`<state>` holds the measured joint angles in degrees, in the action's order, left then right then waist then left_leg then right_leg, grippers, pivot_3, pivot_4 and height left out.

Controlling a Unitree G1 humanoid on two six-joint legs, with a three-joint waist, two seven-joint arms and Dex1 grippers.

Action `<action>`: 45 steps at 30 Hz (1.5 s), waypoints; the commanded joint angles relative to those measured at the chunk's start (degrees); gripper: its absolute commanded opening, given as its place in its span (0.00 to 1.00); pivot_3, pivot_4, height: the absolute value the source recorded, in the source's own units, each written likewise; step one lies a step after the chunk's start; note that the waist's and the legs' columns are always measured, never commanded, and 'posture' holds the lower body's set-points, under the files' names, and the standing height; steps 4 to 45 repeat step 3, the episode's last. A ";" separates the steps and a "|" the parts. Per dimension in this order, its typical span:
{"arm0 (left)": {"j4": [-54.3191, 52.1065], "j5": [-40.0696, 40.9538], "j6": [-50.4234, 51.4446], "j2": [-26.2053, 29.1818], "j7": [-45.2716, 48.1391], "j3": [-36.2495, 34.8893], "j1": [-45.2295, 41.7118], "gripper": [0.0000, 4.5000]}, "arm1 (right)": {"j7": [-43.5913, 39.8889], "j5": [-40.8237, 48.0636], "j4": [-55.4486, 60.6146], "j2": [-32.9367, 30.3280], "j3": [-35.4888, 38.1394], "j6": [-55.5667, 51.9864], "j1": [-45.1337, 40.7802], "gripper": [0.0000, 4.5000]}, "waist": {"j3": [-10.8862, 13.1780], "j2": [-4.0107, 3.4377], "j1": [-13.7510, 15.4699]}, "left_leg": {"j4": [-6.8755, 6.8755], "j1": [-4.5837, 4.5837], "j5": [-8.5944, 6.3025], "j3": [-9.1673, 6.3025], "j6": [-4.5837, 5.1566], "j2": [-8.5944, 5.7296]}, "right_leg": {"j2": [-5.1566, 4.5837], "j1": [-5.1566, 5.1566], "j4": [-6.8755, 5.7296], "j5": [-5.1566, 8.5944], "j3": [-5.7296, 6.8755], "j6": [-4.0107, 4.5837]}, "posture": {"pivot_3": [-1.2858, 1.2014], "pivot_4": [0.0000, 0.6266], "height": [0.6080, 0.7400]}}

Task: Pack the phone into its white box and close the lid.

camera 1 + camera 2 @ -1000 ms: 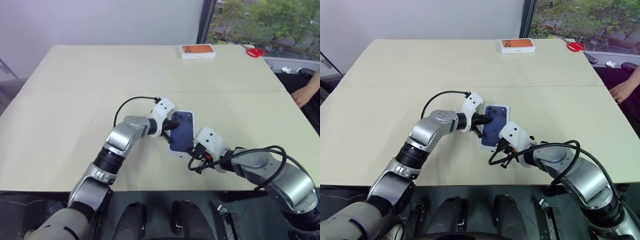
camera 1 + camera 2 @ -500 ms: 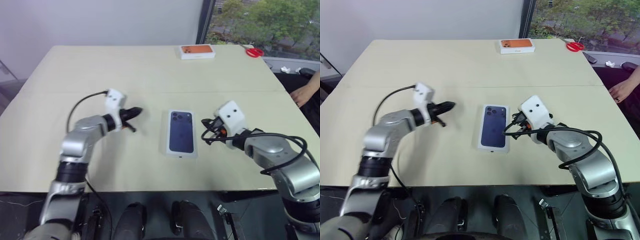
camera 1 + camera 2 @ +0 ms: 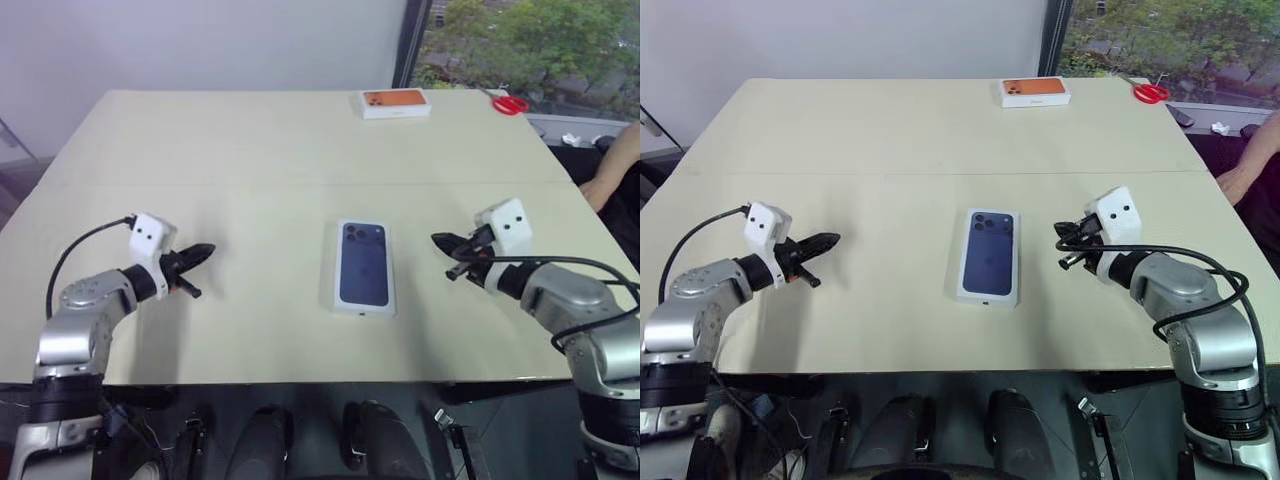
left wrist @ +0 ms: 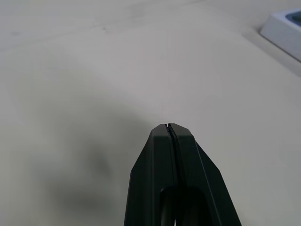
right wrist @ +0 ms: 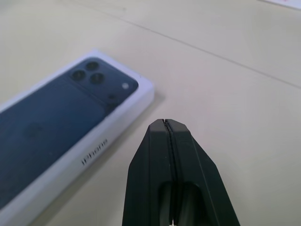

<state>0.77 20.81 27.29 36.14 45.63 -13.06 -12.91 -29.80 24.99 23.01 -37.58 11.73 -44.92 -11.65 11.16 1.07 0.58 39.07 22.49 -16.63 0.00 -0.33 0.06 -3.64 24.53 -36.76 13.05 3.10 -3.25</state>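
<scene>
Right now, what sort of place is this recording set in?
Probably an office or lab room set up for tabletop trials: a large beige table beside a plain wall, a window onto trees, and a closed phone box staged mid-table.

At the far edge of the bench (image 3: 200, 140) we see a white box with an orange phone picture (image 3: 395, 102), red scissors (image 3: 509, 103) near it, and a person's arm (image 3: 612, 170) beside the right edge.
</scene>
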 commanded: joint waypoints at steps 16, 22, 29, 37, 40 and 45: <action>-3.20 1.08 -0.52 1.55 -0.66 -2.18 1.51 0.01 | -0.38 -0.55 -1.12 0.45 3.01 5.36 2.07 0.00 | 0.00 0.00 0.11 | 0.00 0.00 0.00 0.00 0.00 0.03 | 0.00 0.00 0.01 0.00 0.00 0.01 | 0.52 0.24 1.00; -3.20 1.08 -0.52 1.55 -0.66 -2.18 1.51 0.01 | -0.38 -0.55 -1.12 0.45 3.01 5.36 2.07 0.00 | 0.00 0.00 0.11 | 0.00 0.00 0.00 0.00 0.00 0.03 | 0.00 0.00 0.01 0.00 0.00 0.01 | 0.52 0.24 1.00; -3.20 1.08 -0.52 1.55 -0.66 -2.18 1.51 0.01 | -0.38 -0.55 -1.12 0.45 3.01 5.36 2.07 0.00 | 0.00 0.00 0.11 | 0.00 0.00 0.00 0.00 0.00 0.03 | 0.00 0.00 0.01 0.00 0.00 0.01 | 0.52 0.24 1.00; -3.20 1.08 -0.52 1.55 -0.66 -2.18 1.51 0.01 | -0.38 -0.55 -1.12 0.45 3.01 5.36 2.07 0.00 | 0.00 0.00 0.11 | 0.00 0.00 0.00 0.00 0.00 0.03 | 0.00 0.00 0.01 0.00 0.00 0.01 | 0.52 0.24 1.00; -3.20 1.08 -0.52 1.55 -0.66 -2.18 1.51 0.01 | -0.38 -0.55 -1.12 0.45 3.01 5.36 2.07 0.00 | 0.00 0.00 0.11 | 0.00 0.00 0.00 0.00 0.00 0.03 | 0.00 0.00 0.01 0.00 0.00 0.01 | 0.52 0.24 1.00; -3.20 1.08 -0.52 1.55 -0.66 -2.18 1.51 0.01 | -0.38 -0.55 -1.12 0.45 3.01 5.36 2.07 0.00 | 0.00 0.00 0.11 | 0.00 0.00 0.00 0.00 0.00 0.03 | 0.00 0.00 0.01 0.00 0.00 0.01 | 0.52 0.24 1.00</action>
